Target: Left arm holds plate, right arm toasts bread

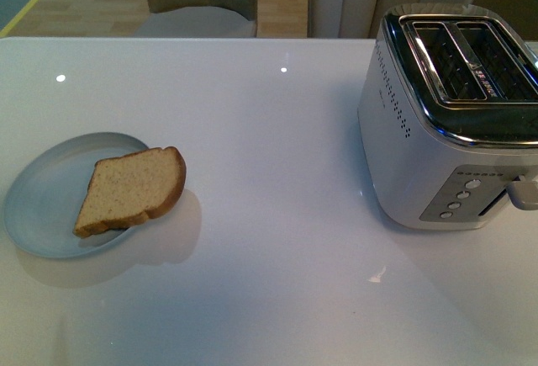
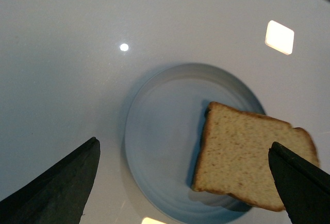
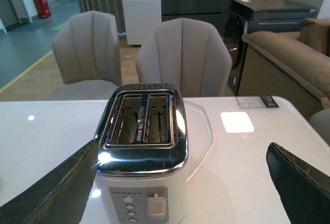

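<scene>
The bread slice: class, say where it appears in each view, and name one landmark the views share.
Front view: bread lower left, overhanging the plate's rim.
Left wrist view: bread across the plate's rim.
Right wrist view: not in it.
Shared landmark: the white table.

My left gripper (image 2: 183, 143) is spread wide and points steeply downward. Its two dark fingers (image 2: 62, 188) show only as angled tips at either edge of the left wrist view, and they grip nothing. My right gripper (image 3: 182, 144) is spread just as wide, with its scuffed tips far apart and closed on nothing, and it aims forward with a slight downward tilt. On the front view I see neither arm.
</scene>
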Controlling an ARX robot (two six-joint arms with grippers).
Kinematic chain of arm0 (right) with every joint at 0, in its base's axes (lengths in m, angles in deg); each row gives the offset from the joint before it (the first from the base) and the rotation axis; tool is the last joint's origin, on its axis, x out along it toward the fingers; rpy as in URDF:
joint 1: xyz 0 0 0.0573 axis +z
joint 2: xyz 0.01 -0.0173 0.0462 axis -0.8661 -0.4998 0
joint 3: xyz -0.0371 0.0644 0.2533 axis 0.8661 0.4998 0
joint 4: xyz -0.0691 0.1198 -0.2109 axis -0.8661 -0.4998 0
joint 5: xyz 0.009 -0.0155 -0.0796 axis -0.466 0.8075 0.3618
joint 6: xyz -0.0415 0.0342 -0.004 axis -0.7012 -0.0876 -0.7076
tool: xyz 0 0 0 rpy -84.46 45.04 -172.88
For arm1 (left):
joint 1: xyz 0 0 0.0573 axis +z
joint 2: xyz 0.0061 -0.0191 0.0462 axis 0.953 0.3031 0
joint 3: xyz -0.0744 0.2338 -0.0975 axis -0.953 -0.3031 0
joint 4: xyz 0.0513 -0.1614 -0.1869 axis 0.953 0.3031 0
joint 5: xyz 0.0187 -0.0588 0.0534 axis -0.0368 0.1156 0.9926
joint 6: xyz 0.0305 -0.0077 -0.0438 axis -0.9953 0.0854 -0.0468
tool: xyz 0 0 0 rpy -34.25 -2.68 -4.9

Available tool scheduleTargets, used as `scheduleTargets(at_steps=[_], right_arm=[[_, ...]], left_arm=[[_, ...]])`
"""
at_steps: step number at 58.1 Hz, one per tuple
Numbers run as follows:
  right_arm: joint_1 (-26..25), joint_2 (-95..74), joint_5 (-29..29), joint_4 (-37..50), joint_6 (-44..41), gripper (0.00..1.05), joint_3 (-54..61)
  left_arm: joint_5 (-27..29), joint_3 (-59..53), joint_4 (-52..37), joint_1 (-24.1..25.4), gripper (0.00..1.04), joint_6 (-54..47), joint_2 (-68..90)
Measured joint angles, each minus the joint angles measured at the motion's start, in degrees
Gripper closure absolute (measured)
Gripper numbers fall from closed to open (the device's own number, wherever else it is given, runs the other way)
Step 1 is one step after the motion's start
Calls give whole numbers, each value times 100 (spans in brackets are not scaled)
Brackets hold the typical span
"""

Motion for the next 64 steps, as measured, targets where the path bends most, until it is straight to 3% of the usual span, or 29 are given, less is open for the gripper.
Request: scheduleTargets(at_steps=[24, 56, 64], right_arm=[[0, 0, 0, 0, 0, 9, 0], [0, 0, 0, 0, 0, 9, 0], [0, 0, 0, 0, 0, 9, 0]], left_arm=[[332, 1029, -581, 15, 7, 208, 2649], [479, 1628, -415, -254, 7, 278, 3195], [483, 1744, -308, -330, 30, 323, 3248]])
